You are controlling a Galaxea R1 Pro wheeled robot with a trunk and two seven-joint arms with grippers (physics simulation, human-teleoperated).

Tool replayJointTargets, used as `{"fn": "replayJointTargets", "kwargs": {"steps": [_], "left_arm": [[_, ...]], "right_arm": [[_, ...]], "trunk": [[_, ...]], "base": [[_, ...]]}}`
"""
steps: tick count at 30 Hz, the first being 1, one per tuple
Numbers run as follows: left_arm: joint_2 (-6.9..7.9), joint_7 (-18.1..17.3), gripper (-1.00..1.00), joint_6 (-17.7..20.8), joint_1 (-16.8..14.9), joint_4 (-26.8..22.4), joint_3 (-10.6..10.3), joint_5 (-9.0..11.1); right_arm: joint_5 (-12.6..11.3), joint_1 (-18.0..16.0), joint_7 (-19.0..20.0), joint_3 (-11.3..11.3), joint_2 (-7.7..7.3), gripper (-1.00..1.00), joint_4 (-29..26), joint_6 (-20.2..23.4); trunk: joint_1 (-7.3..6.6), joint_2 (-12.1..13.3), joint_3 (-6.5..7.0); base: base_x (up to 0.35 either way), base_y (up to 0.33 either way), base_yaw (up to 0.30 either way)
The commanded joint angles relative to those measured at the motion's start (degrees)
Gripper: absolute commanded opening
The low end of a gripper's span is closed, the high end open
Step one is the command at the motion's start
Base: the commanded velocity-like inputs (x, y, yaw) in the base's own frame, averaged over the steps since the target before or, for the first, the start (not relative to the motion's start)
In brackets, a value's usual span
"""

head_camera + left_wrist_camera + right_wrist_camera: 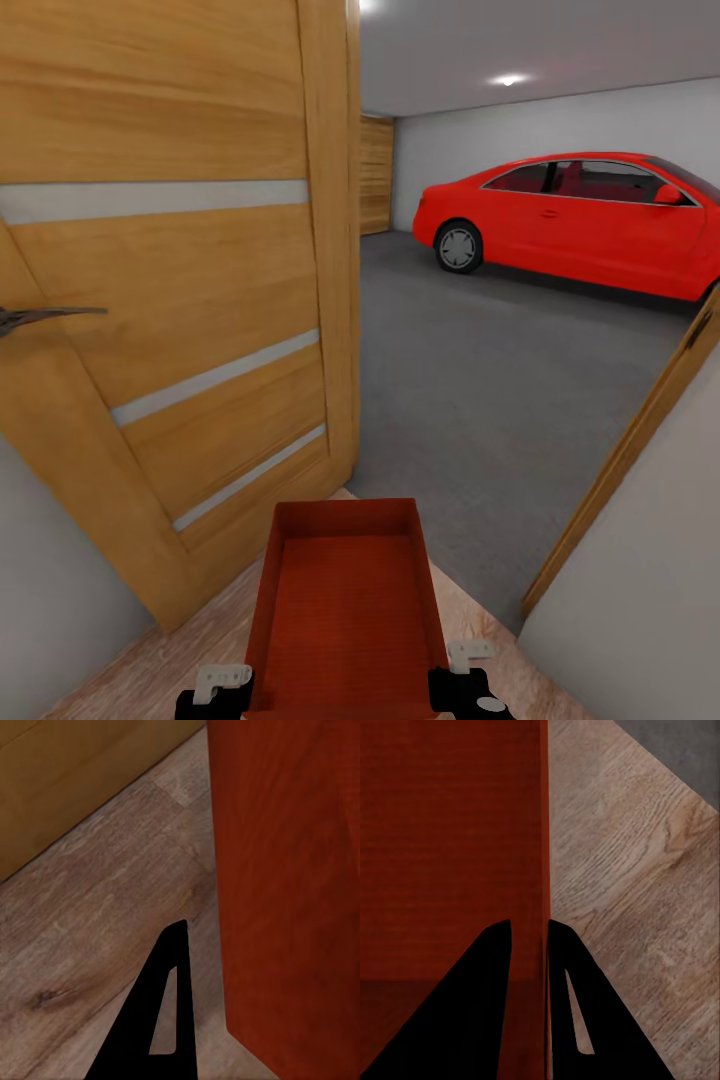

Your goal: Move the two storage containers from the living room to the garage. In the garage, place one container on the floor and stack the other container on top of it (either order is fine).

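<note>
Standing at a doorway into the garage, the robot is seen with one storage container [345, 600] carried low in front of it, held between both arms above the wood-plank floor [180, 650].

At the far left, an open wooden door [170, 300] with pale inlaid strips and a dark lever handle [40, 317] is seen, swung against a light wall.

The left claw [215, 690] is placed at the container's left wall near the lower edge of the head view. In the left wrist view a single black finger [154, 1020] is shown just beside the container's outer wall [292, 885], over the plank floor; whether this claw is clamped on the wall cannot be told.

The container is an orange-red open-top bin with thin walls and a ribbed bottom, lying lengthwise away from the robot.

The right claw [468, 688] is set at the container's right wall. In the right wrist view, its two black fingers [472, 1012] are seen either side of the thin wall [544, 832], one inside the bin and one outside, closed on it.

Beyond the threshold, the dark grey concrete floor [480, 380] is spread out, with a red car [580, 220] parked at the right by the pale wall. A wooden door frame [630, 450] is seen slanting at the right edge.
</note>
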Motion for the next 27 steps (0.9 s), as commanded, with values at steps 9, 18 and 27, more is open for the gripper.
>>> {"fn": "replayJointTargets", "kwargs": {"steps": [9,18,27], "left_arm": [[0.01,0.05,-1.0,-0.16,-0.03,0.06,0.47,0.22],[0.01,0.05,-1.0,-0.16,-0.03,0.06,0.47,0.25],[0.01,0.04,-1.0,-0.16,-0.03,0.06,0.47,0.22]], "right_arm": [[0.1,-0.05,-0.36,-0.15,0.0,-1.0,0.01,-0.17],[0.1,-0.05,-0.35,-0.15,0.0,-1.0,0.01,-0.17],[0.1,-0.05,-0.37,-0.15,0.0,-1.0,0.01,-0.17]], "trunk": [[0.01,-0.02,-0.05],[0.01,-0.02,-0.05],[0.01,-0.02,-0.05]], "base": [[0.036,0.019,-0.007],[0.002,0.001,-0.185],[0.01,0.004,-0.153]]}}
